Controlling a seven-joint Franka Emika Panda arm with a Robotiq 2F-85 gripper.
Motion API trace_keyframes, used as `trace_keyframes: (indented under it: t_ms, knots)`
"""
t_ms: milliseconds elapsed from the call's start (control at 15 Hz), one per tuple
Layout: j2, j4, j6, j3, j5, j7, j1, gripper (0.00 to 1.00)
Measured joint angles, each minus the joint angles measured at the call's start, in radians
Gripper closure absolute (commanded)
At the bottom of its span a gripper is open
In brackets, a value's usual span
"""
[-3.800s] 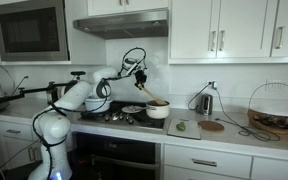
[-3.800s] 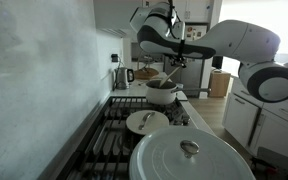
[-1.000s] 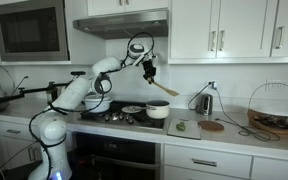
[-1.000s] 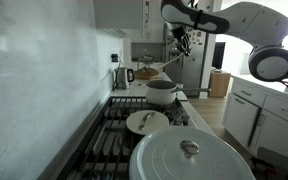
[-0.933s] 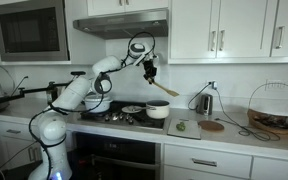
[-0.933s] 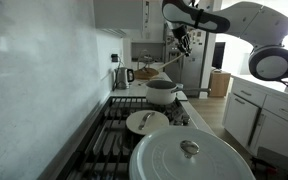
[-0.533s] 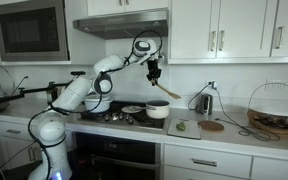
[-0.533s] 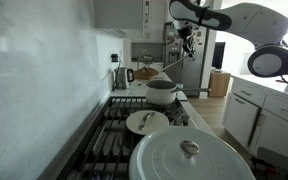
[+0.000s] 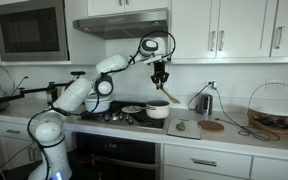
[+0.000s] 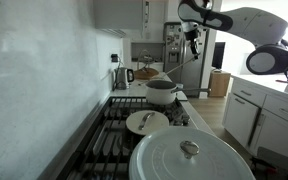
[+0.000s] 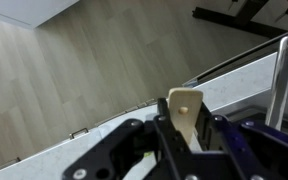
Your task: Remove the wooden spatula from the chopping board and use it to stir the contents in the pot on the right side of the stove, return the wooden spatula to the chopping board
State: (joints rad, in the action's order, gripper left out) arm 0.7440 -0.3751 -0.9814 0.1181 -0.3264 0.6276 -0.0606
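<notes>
My gripper (image 9: 161,76) hangs high above the stove (image 9: 116,116) and is shut on the wooden spatula (image 9: 169,91), whose blade slants down to the right, above the rim of the small white pot (image 9: 157,110). The gripper (image 10: 194,38) also shows up high beyond the pot (image 10: 162,93) in the other exterior view. In the wrist view the tan handle end of the spatula (image 11: 184,106) stands pinched between the black fingers (image 11: 165,133). The pale chopping board (image 9: 184,126) with a small green item lies on the counter right of the pot, below and right of the gripper.
A round dark wooden disc (image 9: 212,126) and a kettle (image 9: 205,101) stand right of the board, with a wire basket (image 9: 274,108) further right. A large white lidded pot (image 10: 191,155) and a small pan (image 10: 147,122) sit on the stove. The range hood (image 9: 122,24) hangs close to the arm.
The arm has swung right and slightly up with the spatula, from left of the pot to over its middle. The spatula now hangs less steeply. The grip is unchanged.
</notes>
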Motion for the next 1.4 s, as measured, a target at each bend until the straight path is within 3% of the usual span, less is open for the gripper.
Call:
trace_keyframes:
  t_ms: [600, 1400]
  knots:
    - [0.032, -0.036, -0.031, -0.021, 0.019, 0.254, -0.087, 0.93]
    - [0.089, -0.042, -0.027, -0.03, 0.025, 0.328, -0.114, 0.93]
